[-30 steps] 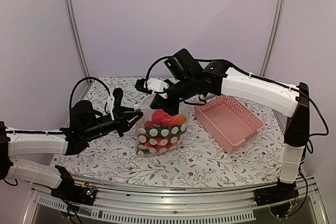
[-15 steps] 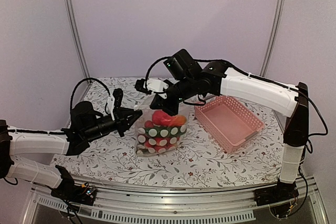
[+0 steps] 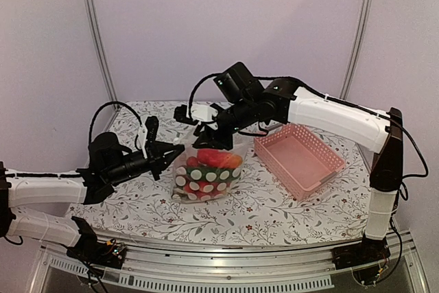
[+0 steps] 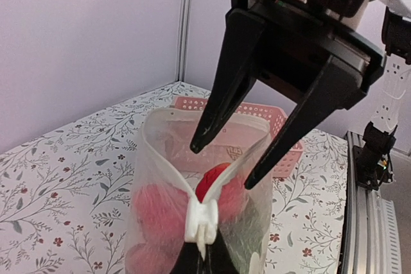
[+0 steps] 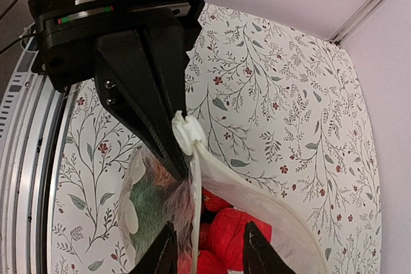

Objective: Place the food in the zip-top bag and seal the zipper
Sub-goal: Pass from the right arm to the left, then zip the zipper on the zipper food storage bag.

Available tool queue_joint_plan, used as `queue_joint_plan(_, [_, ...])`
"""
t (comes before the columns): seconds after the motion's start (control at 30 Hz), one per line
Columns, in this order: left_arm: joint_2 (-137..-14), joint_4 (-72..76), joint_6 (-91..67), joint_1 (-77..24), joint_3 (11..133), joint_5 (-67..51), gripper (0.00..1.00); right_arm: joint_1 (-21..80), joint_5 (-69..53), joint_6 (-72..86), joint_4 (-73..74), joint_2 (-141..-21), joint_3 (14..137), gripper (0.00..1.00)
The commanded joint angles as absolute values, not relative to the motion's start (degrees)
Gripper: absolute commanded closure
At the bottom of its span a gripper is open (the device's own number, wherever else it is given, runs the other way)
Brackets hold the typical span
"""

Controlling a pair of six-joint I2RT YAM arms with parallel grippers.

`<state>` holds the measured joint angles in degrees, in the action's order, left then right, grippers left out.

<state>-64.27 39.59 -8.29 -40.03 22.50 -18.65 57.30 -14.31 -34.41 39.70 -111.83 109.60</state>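
Note:
The zip-top bag [image 3: 206,180], clear with white dots, stands upright mid-table. Red and green food [image 3: 216,158] fills it, and red pieces [image 5: 241,235] show through its open mouth. My left gripper [image 4: 205,251] is shut on the white slider [image 4: 205,217] of the zipper [image 5: 195,190], at the left end of the mouth. From above, my right gripper [image 5: 210,251] hangs open. Its black fingers [image 4: 215,107] straddle the bag's rim without pinching it. In the top view, the left gripper [image 3: 177,150] reaches in from the left and the right gripper [image 3: 209,140] hovers over the bag.
A pink lattice basket [image 3: 322,169] sits right of the bag. The floral cloth [image 3: 274,211] covers the table. Metal rails [image 3: 206,280] run along the near edge, and purple walls close the back.
My right gripper has let go of the bag's rim and opened. The left gripper has closed on the slider. The bag has sagged slightly toward the left.

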Motion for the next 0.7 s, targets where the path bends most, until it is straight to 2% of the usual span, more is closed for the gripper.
queue_joint_plan(0.0, [-62.1,38.3,-5.7,-40.9,23.1,-21.2,1.00,56.9,-19.7,-38.7,40.3,-110.1,112.6,0.66])
queue_joint_plan(0.23, [-61.5,34.4,-4.0,-42.5,24.1,-21.0,1.00,57.0,-24.1,-40.1,39.9,-111.2,114.9,0.65])
queue_joint_plan(0.5, [-60.7,33.1,-2.7,-43.4,24.2,-19.6,1.00,57.3,-29.6,-41.8,42.9,-114.1,117.8,0.57])
queue_joint_plan(0.67, [-59.0,33.1,-1.6,-44.1,23.6,-17.4,1.00,58.2,-30.8,-43.4,46.8,-116.8,120.1,0.57])
